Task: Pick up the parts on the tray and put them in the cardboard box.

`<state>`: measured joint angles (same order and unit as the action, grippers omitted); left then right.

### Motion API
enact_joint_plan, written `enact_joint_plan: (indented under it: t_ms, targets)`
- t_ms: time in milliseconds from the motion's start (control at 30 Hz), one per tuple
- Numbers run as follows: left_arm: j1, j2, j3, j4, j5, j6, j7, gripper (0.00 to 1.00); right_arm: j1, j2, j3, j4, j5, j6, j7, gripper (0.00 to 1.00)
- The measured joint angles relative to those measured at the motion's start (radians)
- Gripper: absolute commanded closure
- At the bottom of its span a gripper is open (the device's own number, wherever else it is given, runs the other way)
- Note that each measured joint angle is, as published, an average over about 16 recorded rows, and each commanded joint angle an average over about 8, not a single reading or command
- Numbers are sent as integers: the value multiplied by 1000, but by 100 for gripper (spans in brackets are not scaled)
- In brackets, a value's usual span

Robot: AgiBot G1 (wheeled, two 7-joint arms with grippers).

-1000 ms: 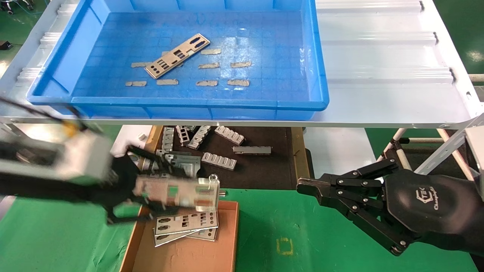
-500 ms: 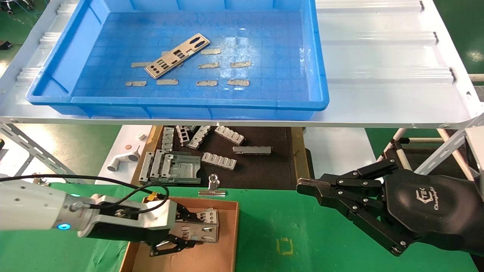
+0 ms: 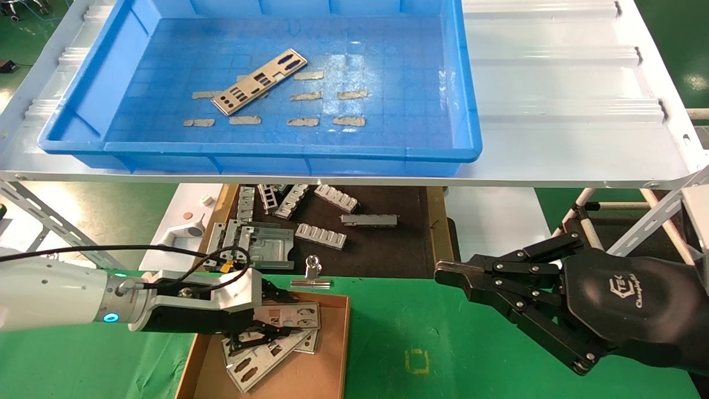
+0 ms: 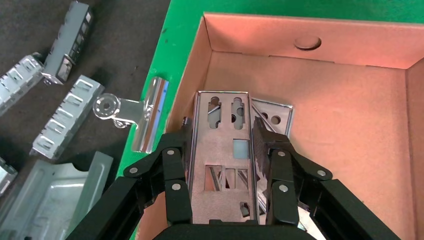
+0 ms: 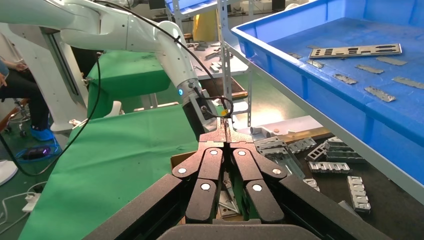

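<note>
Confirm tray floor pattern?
Square grid, bright blue tray; clearest in head view.

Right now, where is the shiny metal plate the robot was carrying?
In the head view, the plate is low on the robot's left, inside the cardboard box, on top of other plates. The left gripper is shut on it.

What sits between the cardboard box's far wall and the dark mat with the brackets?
A silver binder clip lies there on the green cloth, just beyond the cardboard box; head view shows it.

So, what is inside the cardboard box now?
The cardboard box holds several overlapping parts. The left gripper is lowered into it, its fingers on both sides of the top plate. How many lie underneath is hidden.
</note>
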<state>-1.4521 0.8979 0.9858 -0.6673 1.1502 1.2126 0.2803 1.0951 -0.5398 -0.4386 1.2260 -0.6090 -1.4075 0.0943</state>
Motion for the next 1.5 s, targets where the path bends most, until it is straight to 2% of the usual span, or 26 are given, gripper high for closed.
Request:
enact_joint_plan:
  t_ms: [333,367,400,600,667,1500]
  targets:
    - [-12,-1,-12,44,-32,73,5,0,0,0,0,0,0,0,0,100]
    - [-11,-2,-16,43,-37,79,3,0,0,0,0,0,0,0,0,98]
    - [-9,-5,-21,41,-42,85,1,0,0,0,0,0,0,0,0,92]
    - [11,-22,-63,10,-74,115,-25,0,0,0,0,0,0,0,0,17]
    - [22,-30,-82,-7,-85,121,-38,0,0,0,0,0,0,0,0,0]
    - [187,-148,-369,-288,-239,194,-236,0,0,0,0,0,0,0,0,0]
